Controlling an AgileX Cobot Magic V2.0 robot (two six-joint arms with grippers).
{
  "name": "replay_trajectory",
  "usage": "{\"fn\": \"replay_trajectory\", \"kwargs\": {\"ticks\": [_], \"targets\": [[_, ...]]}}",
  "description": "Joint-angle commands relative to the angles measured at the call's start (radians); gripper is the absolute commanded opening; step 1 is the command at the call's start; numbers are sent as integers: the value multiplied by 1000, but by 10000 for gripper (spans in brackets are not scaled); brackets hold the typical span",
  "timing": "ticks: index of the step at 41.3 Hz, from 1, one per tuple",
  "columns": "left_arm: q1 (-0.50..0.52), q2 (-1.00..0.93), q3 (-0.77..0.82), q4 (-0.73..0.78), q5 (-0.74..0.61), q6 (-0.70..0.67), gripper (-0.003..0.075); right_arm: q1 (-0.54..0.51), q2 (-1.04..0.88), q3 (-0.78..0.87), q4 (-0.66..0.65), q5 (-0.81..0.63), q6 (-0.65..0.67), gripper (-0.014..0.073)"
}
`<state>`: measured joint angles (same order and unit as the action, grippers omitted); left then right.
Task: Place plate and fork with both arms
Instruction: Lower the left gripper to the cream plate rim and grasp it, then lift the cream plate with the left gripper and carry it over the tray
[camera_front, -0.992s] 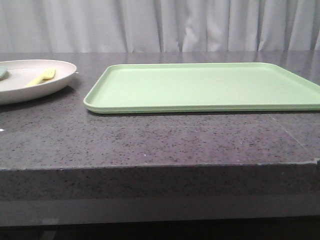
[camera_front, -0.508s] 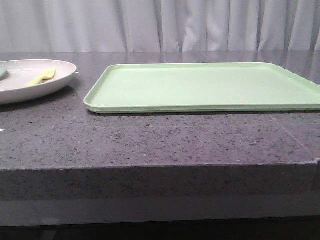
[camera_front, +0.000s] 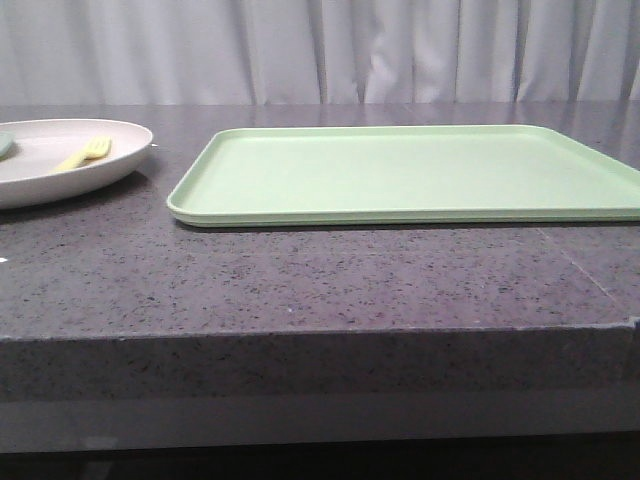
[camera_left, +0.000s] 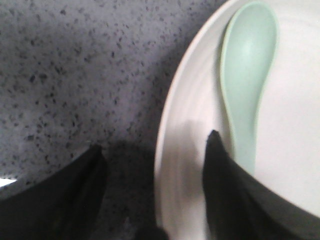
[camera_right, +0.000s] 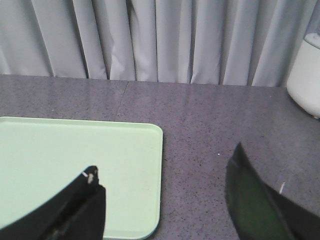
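With your left gripper (camera_left: 152, 200) spread wide astride the rim of the plate (camera_front: 120, 150), left of the tray (camera_front: 420, 175), and your right gripper (camera_right: 162, 200) open and empty, a tilted lift could spill the fork (camera_front: 85, 153).

A dark grey speckled stone table (camera_front: 300, 280) fills the lower and middle frame of the front view. On it, at centre and right, lies a flat light-green tray (camera_front: 410, 172). At the left edge sits the cream-white plate (camera_front: 120, 160), just beside the tray but apart from it.
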<state>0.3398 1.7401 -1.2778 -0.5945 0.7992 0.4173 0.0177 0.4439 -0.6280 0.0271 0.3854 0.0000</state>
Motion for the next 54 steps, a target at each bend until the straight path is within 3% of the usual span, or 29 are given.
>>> {"fn": "replay_trajectory", "kwargs": {"ticks": [1, 8, 16, 38, 48, 54], "targets": [[1, -28, -30, -73, -47, 7, 294, -6, 14, -33, -11, -86, -6, 520], [1, -28, -30, -73, -71, 7, 125, -6, 14, -33, -11, -86, -6, 520], [1, -28, -30, -71, -86, 7, -18, -6, 14, -33, -11, -86, -6, 520], [-12, -102, -31, -164, -47, 5, -18, -6, 14, -33, -11, -86, -6, 520], [-109, -180, -32, -169, -47, -65, -18, -6, 14, -33, -11, -101, -6, 520], [-231, -192, -32, -169, -64, -155, -18, -6, 14, -33, -11, -115, -6, 520]]}}
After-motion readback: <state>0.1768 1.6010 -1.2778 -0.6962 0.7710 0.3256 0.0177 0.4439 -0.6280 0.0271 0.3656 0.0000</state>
